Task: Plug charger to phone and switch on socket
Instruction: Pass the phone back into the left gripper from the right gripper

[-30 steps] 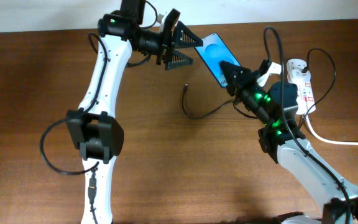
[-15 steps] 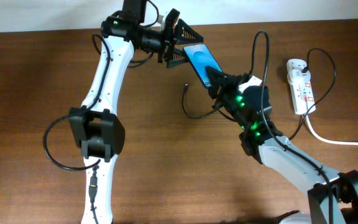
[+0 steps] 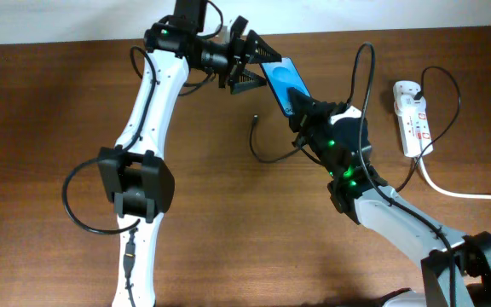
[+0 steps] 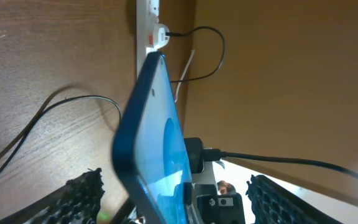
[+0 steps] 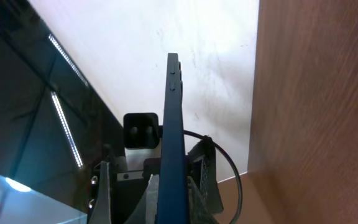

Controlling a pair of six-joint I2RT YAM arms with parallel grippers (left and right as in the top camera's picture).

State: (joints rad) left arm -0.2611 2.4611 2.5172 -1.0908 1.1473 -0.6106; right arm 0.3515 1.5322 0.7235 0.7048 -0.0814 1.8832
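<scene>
Kim: Right hand (image 3: 303, 107) has carried the phone (image 3: 284, 81) leftward over the desk (image 3: 58, 111) in the last second, away from the socket (image 3: 414, 115) and up to the left hand (image 3: 258, 68).

Ravi: Who has it now?

Kim: Right hand is clamped on its lower-right end. Left hand is spread wide, one finger on each side of the far end, and the left wrist view shows neither finger touching it.

Ravi: Looks like a handover or a bracing grip. Plugging hasn't begun?

Kim: No. The charger (image 3: 267, 156) lies on the desk below the phone, its plug apart from it.

Ravi: Orientation?

Kim: It appears lifted off the desk. The long axis runs upper left to lower right in the overhead view, with the screen tilted upward. Which end carries the port I cannot tell.
</scene>
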